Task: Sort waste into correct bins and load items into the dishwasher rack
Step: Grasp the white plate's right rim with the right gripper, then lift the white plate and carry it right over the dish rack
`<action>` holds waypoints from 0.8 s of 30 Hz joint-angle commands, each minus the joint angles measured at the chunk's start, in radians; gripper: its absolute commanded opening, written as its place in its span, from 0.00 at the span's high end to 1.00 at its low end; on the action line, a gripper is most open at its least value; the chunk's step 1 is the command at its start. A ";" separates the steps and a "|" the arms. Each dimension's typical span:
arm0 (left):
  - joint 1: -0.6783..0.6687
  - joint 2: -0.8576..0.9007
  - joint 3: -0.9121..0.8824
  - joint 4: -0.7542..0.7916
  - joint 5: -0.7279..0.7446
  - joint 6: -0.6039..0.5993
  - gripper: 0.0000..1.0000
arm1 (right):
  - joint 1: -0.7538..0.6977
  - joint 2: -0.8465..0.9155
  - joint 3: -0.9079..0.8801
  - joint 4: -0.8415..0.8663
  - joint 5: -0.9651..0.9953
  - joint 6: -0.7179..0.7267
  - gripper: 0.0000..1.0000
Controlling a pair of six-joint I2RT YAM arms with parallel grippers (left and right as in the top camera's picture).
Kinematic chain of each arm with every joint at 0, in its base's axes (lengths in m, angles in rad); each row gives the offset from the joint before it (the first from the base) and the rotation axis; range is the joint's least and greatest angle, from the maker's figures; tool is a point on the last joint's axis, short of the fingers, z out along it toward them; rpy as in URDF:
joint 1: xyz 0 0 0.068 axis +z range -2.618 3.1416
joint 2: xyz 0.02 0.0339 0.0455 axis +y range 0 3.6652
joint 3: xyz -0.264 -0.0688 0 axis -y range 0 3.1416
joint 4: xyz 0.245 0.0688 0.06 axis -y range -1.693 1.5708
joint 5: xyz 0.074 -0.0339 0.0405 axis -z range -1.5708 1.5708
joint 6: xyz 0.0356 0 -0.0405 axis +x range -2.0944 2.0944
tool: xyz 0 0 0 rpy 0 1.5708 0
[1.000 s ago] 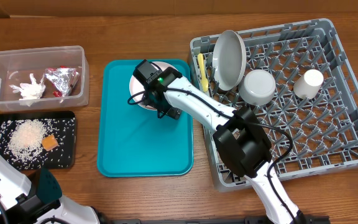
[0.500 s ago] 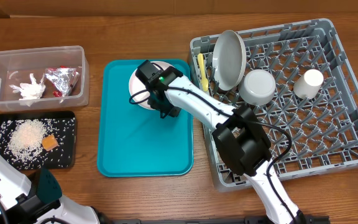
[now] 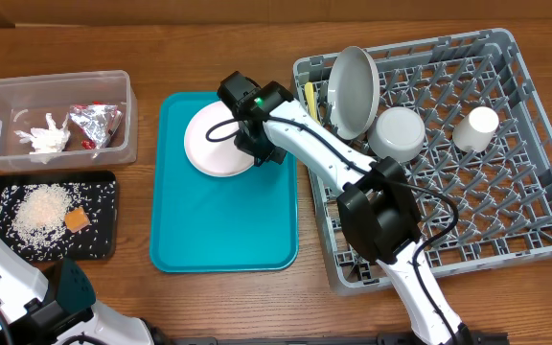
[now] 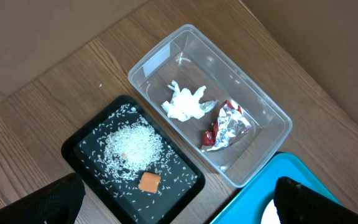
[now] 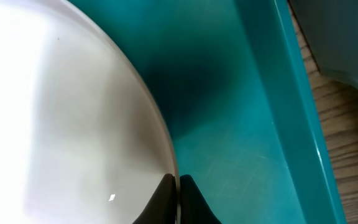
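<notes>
Right wrist view tells you the most: the right gripper [image 5: 178, 188] has its two fingertips pressed together on the thin rim of the pinkish-white plate [image 5: 61, 112], one tip over the edge and one under it. A flat plate gives no other place to hold, so the pinch on the rim is sensible. I judge it a weak hold, because the plate can turn around such a small contact.

In the overhead view this plate is in the upper middle of the frame, over the top part of the teal tray [image 3: 223, 230]. I cannot tell if it is lifted or resting on the tray.

At the right, the dishwasher rack [image 3: 492, 206] already has the grey-white plate [image 3: 353, 88] standing on edge between the pegs, with the yellow utensil [image 3: 310, 107] just beside it, then the white bowl [image 3: 397, 132] and the white cup [image 3: 477, 126]. I think you should stand this plate on edge too, near the first one.

The left gripper [image 4: 185, 200] is spread wide and holds nothing. It hangs above the clear tub [image 4: 157, 59], which contains the napkin [image 4: 186, 104], the foil wrapper [image 4: 230, 121] and the red sachet [image 4: 209, 140]. The black tray [image 4: 79, 149] has the rice grains [image 4: 132, 144] and the orange cube [image 4: 148, 182]. So the waste looks sorted.
</notes>
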State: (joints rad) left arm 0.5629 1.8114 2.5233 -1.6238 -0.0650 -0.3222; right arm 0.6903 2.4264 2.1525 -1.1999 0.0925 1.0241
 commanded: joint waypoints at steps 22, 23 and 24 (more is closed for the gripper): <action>0.000 0.010 -0.003 0.002 -0.013 0.004 0.00 | -0.190 -0.305 0.508 -0.481 0.465 -0.351 0.96; 0.000 0.010 -0.003 0.002 -0.013 0.004 0.00 | -0.200 -0.330 0.508 -0.494 0.497 -0.353 0.96; 0.000 0.010 -0.003 0.002 -0.013 0.004 0.00 | -0.210 -0.360 0.505 -0.494 0.493 -0.392 0.96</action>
State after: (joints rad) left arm 0.5629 1.8114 2.5233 -1.6234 -0.0650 -0.3222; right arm 0.4931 2.1544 2.6301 -1.6886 0.4545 0.6987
